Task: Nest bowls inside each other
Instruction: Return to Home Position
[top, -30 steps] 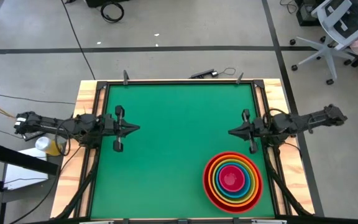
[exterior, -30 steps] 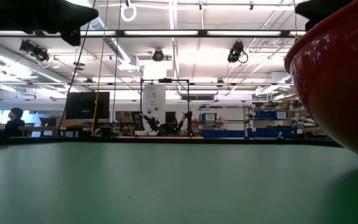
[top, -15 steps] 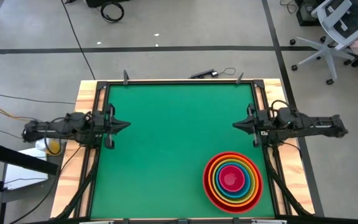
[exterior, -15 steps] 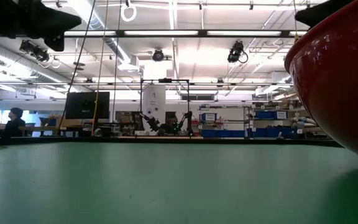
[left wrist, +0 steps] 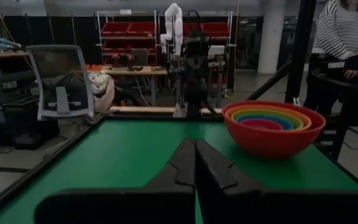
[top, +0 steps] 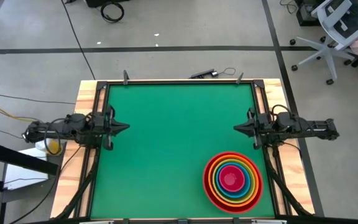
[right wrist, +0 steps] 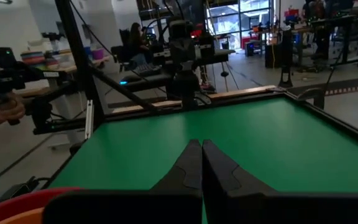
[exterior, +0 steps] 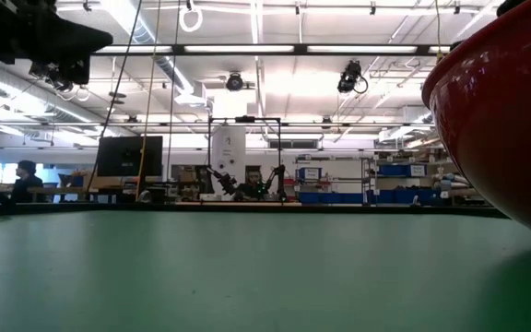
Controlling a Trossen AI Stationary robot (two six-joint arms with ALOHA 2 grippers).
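Both arms have pulled back to the sides of the green table point(top: 166, 143), since my job looks done. My left gripper point(top: 125, 127) and right gripper point(top: 236, 129) are pressed shut, holding nothing. Near my right arm, the big red bowl point(top: 206, 182) holds all the others, with the little pink bowl point(top: 231, 180) in the middle.
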